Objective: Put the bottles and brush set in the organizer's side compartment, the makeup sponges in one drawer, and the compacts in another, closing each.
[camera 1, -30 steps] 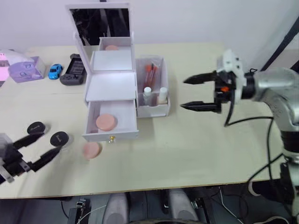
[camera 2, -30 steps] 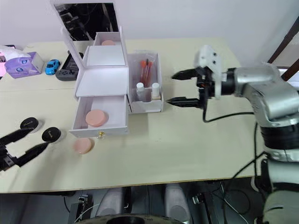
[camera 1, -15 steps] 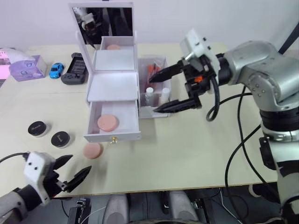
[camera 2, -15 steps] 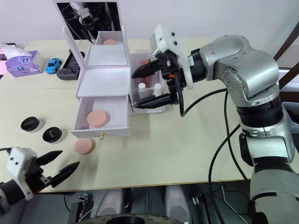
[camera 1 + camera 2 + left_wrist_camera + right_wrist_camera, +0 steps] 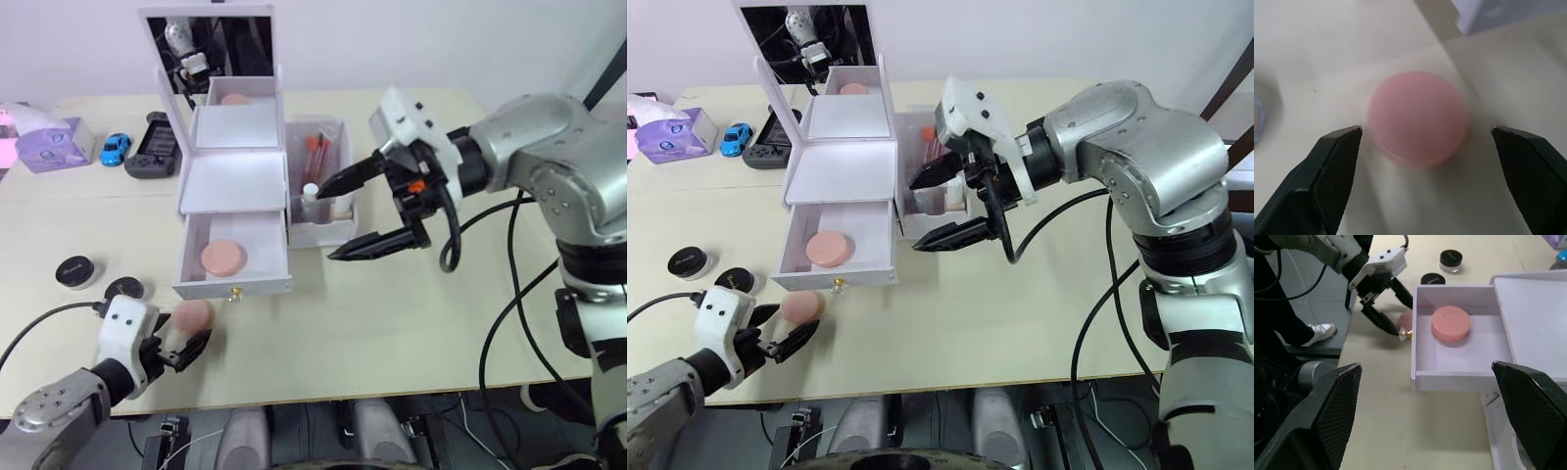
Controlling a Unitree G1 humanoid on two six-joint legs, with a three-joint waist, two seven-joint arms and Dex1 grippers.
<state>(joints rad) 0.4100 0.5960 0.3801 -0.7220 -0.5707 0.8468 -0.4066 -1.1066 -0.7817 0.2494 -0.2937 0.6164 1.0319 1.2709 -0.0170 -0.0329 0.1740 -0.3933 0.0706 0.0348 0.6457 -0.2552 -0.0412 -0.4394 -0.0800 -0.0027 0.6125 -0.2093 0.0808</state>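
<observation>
The white organizer stands with its mirror lid up and its lower drawer pulled open, one pink makeup sponge lying inside. A second sponge lies on the table in front of the drawer; in the left wrist view the sponge sits between the fingers of my open left gripper, apart from both. Two black compacts rest to the left of it. The clear side compartment holds white bottles and the brush set. My right gripper hovers open just in front of that compartment.
A purple tissue box, a blue toy car and a black game controller lie at the far left. The organizer's top tray holds a pink pad. Bare tabletop stretches in front of and to the right of the organizer.
My left gripper has moved from the left, by the compacts, rightward and down to straddle the loose sponge. My right gripper swung in from the right and now sits slightly higher by the side compartment.
</observation>
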